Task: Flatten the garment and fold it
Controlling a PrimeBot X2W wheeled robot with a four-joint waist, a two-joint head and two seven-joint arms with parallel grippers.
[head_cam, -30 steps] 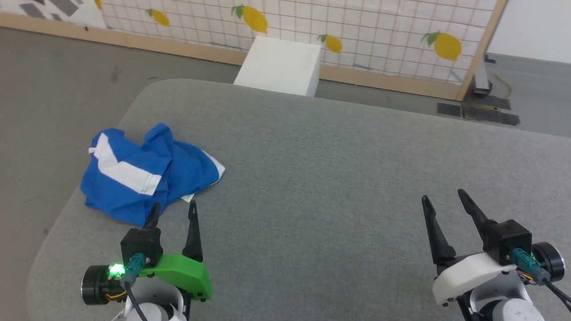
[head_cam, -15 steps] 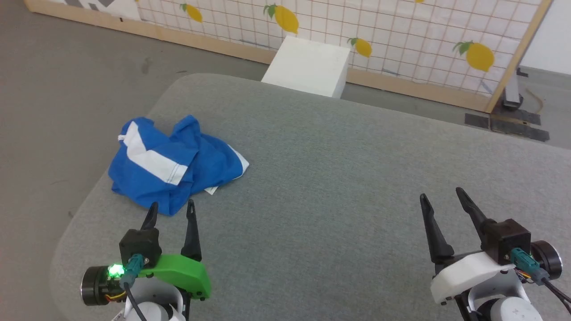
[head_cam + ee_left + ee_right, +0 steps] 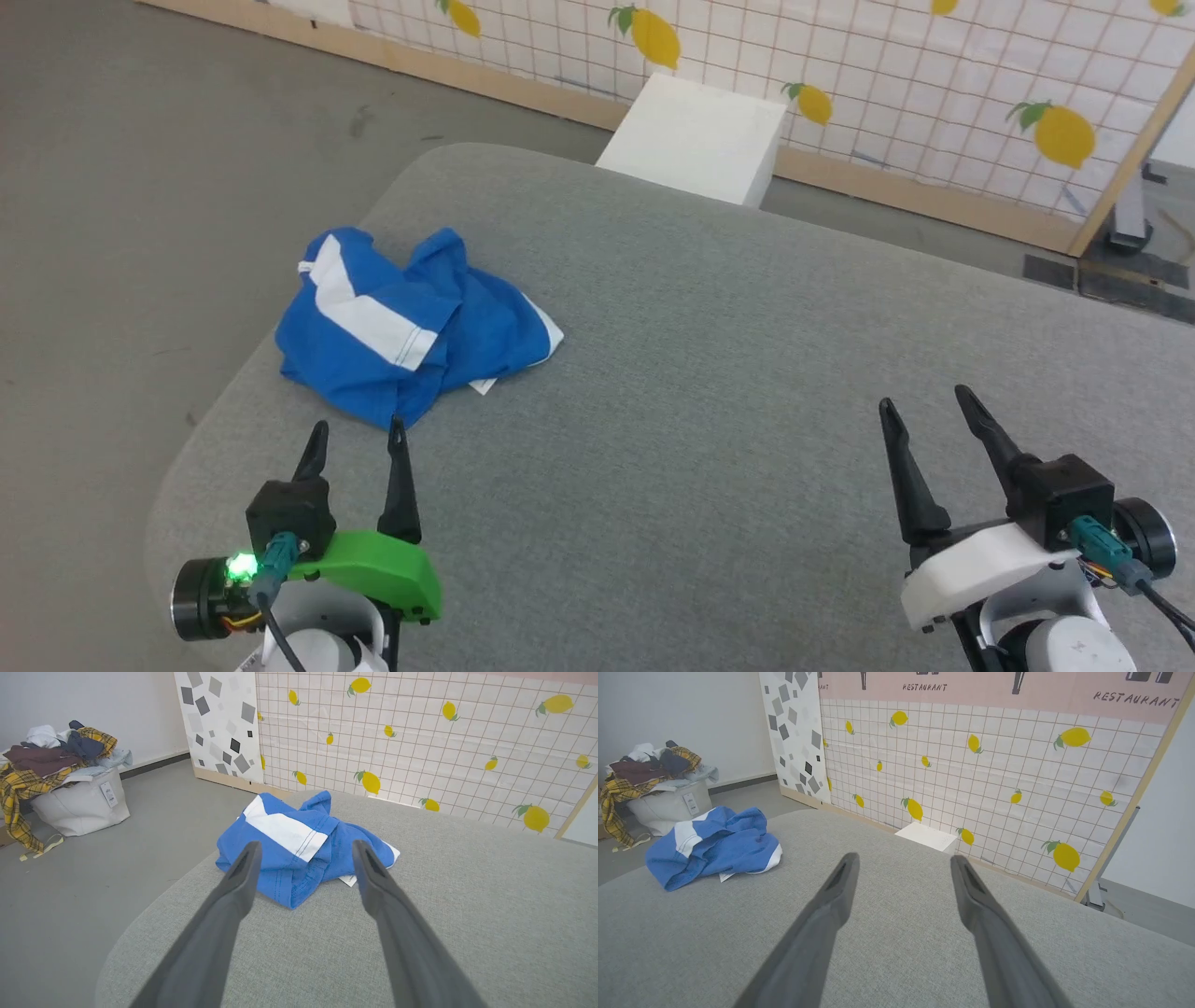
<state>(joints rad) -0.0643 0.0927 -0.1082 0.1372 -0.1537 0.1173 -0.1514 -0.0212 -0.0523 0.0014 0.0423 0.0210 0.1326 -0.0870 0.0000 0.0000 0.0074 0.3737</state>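
Note:
The garment [image 3: 411, 336], bright blue with a white stripe, lies crumpled near the left edge of the grey padded table [image 3: 709, 392]. It also lies bunched in the left wrist view [image 3: 299, 851] and at the left of the right wrist view [image 3: 714, 847]. A small white tag [image 3: 348, 880] pokes out at its near side. My left gripper [image 3: 357, 437] stands open just short of the garment's near edge, holding nothing. My right gripper [image 3: 922, 399] is open and empty over bare table far to the right.
A white box [image 3: 695, 140] stands on the floor behind the table, against a lemon-patterned tiled panel [image 3: 840, 56]. A basket heaped with clothes [image 3: 60, 779] sits on the floor to the left. The table's rounded left edge is close to the garment.
The head camera has swung left, so the whole scene has shifted right in its view. Neither gripper has changed its opening, and the garment lies as before.

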